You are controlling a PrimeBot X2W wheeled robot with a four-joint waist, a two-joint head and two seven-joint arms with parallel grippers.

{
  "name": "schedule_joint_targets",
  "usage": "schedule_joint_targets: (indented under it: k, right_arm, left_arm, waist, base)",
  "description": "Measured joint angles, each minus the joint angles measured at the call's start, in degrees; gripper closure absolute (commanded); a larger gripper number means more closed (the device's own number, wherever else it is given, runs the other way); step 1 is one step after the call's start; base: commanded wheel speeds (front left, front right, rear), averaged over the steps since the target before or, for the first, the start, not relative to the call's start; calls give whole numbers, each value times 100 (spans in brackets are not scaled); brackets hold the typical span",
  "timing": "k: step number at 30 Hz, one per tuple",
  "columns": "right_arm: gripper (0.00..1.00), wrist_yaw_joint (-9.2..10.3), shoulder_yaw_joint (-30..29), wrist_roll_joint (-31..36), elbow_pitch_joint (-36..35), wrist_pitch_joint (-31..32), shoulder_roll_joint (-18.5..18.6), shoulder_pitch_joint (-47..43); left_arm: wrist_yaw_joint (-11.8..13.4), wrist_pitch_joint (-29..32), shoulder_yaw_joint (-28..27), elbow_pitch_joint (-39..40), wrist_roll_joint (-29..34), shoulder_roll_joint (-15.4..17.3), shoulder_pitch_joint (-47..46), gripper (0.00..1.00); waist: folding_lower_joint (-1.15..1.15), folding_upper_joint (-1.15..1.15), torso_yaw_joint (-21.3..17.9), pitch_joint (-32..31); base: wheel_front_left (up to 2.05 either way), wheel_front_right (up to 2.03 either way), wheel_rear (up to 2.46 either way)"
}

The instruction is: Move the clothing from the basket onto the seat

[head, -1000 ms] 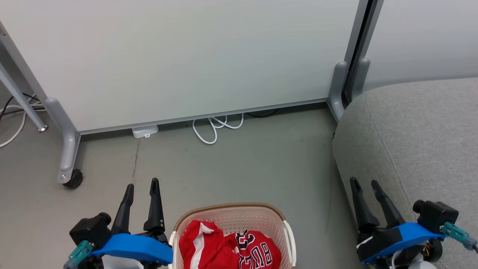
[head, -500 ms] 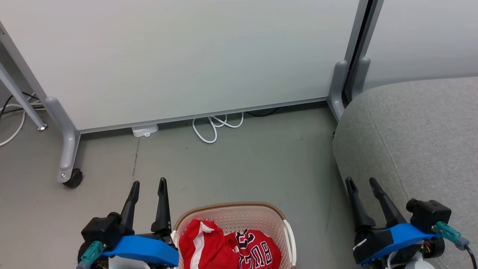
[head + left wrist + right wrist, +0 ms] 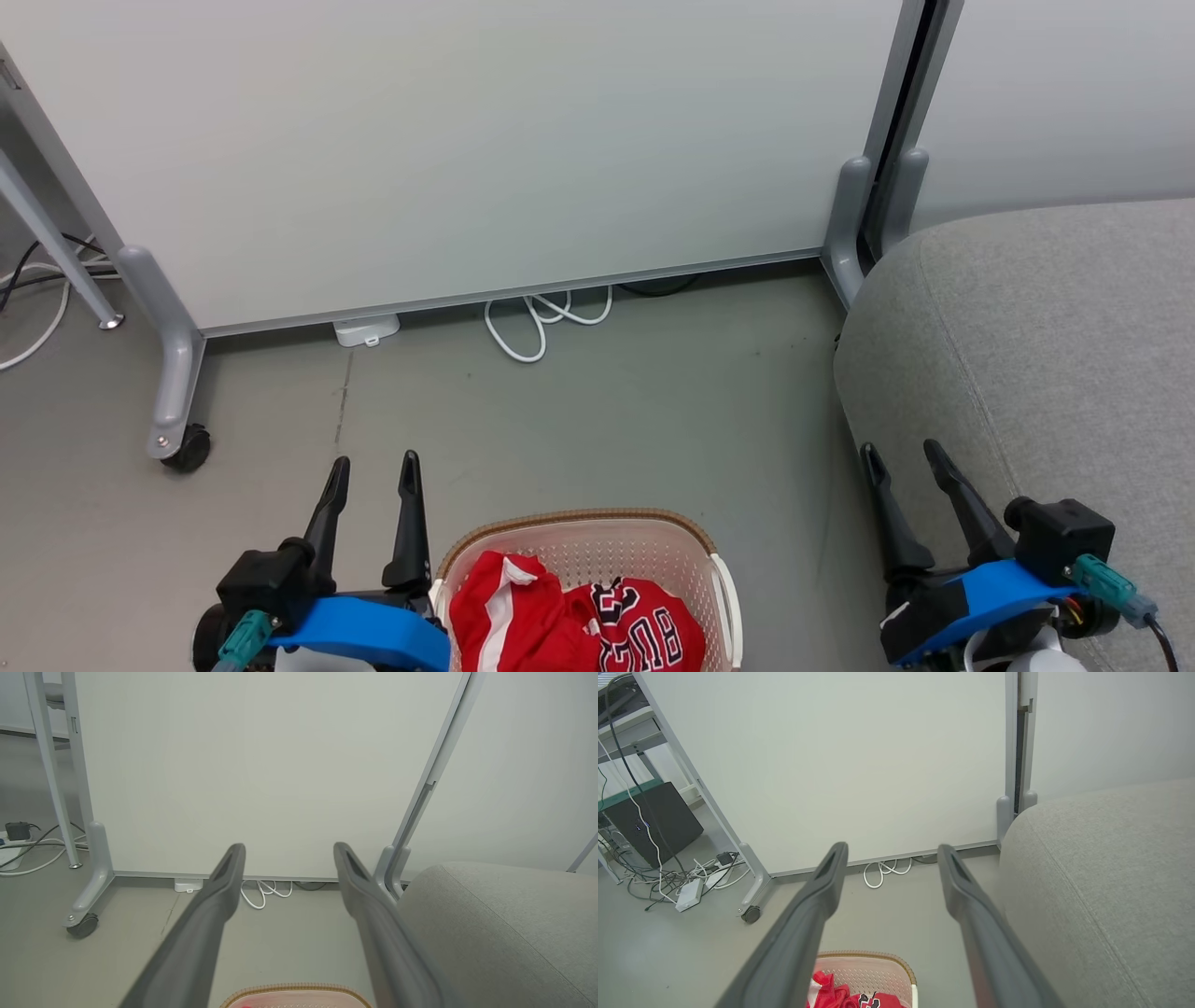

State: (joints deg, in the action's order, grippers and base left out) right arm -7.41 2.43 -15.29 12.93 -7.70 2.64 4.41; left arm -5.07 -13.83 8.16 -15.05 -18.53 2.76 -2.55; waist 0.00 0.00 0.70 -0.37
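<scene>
The left end effector (image 3: 374, 459) has its two dark fingers spread apart with nothing between them, pointing out over bare floor. The right end effector (image 3: 901, 448) is parted about as widely and is likewise empty. Both hang above a smooth grey-green floor (image 3: 607, 411). The basket (image 3: 579, 519) stands on that floor between the two, just beside the left end effector and clearly apart from the right one. Inside it lies the clothing: red shorts (image 3: 509, 607) with a white stripe on the left, touching a red jersey (image 3: 644, 630) with black-and-white lettering on the right, both below the brown rim and nearer the robot than either pair of fingertips. The seat (image 3: 1055, 355), a broad light-grey cushion with a seam, rises on the right; the right end effector shows against its rounded side, and whether it touches cannot be told. Beyond, a pale partition panel (image 3: 467, 140) on grey legs closes the room, one leg ending in a black castor (image 3: 187, 450). A looped white cable (image 3: 537, 322) and a small white box (image 3: 366, 329) lie at its foot, with more cables (image 3: 28, 308) at far left.
</scene>
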Motion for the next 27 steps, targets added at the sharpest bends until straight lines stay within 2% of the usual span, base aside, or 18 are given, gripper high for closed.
schedule_joint_targets:
  k: [11,27]
  right_arm:
    - [0,-5,-43,414,-40,-54,4,-15]
    - [0,-5,-71,414,-76,-60,8,-19]
  left_arm:
    - [27,-118,22,-82,254,3,13,0]
    - [68,-116,47,-119,231,4,42,0]
  waist:
    - [0,0,1,-35]
    - [0,0,3,11]
  base:
    - [0,0,0]
    - [0,0,0]
